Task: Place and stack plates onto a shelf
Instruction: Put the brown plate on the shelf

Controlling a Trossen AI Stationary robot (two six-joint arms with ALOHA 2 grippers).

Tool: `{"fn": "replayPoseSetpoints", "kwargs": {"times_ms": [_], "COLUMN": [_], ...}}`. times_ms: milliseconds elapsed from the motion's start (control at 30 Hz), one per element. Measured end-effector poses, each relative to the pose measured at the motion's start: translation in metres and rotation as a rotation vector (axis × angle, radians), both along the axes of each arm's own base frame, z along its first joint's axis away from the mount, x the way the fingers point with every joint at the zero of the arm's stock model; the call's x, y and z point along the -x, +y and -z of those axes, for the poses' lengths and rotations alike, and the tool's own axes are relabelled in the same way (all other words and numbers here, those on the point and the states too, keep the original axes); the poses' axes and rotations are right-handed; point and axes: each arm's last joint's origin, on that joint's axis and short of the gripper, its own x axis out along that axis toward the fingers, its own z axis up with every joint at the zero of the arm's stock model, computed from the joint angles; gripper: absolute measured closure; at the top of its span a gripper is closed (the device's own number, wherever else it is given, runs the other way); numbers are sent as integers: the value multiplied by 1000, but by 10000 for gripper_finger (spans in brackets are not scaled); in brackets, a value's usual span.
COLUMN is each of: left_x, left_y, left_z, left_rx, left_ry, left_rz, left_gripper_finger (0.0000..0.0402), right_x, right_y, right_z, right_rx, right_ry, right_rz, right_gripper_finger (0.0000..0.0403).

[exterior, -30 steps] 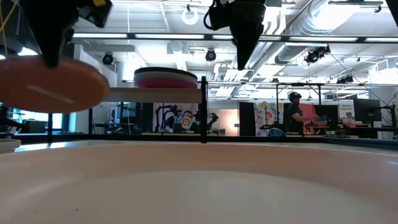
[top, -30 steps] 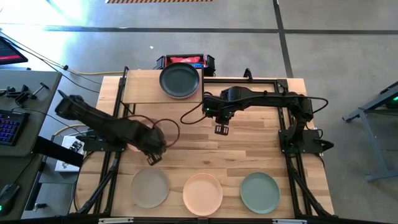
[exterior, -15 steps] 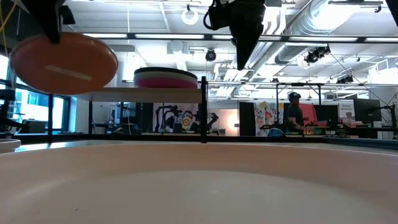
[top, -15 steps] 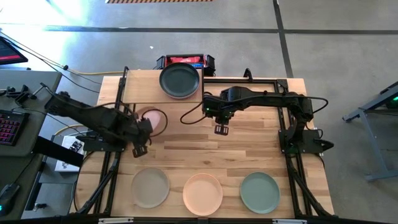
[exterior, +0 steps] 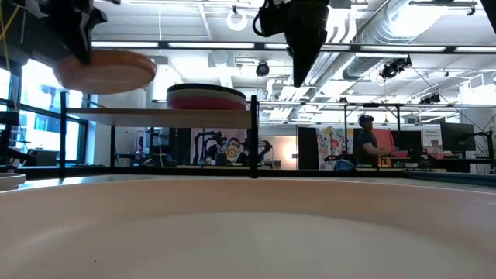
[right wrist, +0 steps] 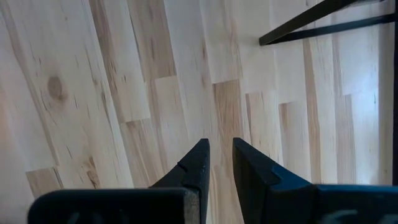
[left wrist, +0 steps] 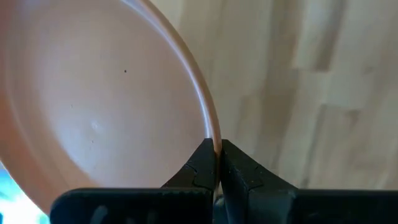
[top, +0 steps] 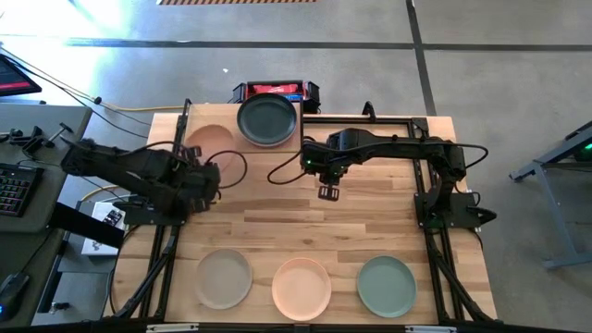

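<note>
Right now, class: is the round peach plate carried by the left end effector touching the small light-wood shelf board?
Apart. The low view shows the round peach plate hanging above the light-wood shelf board with open space between; the left end effector pinches its rim.

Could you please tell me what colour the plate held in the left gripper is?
Peach/salmon plate, seen best in the left wrist view.

One plate [top: 210, 141] sits over the shelf's [top: 208, 118] left half (a stack [top: 267, 119] occupies its right).
</note>
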Motion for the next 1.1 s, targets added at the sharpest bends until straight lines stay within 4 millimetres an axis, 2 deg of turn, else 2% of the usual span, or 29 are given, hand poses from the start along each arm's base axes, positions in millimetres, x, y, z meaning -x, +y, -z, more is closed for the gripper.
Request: {"fn": "replayPoseSetpoints", "kwargs": {"times_ms": [500,733,1100], "left_x": [-2,-6,-2], "left_y": [47,69,95], "left_z": [-1,-3,-1], "left_rx": [-112,-141,-90], "left_ry": [120,109,126], "left_rz": [-10,-14,-82], "left_gripper_finger": [400,400,400], "right_x": [-4,-4,-4], "right_y": [-3,-8,-8], "right_z": [-1,-1,-1], "right_rx": [11,11,10], "right_ry": [-46,-46,-46], "right_rz": [-17,-4,-5], "right_gripper_finger": [357,357,357]}}
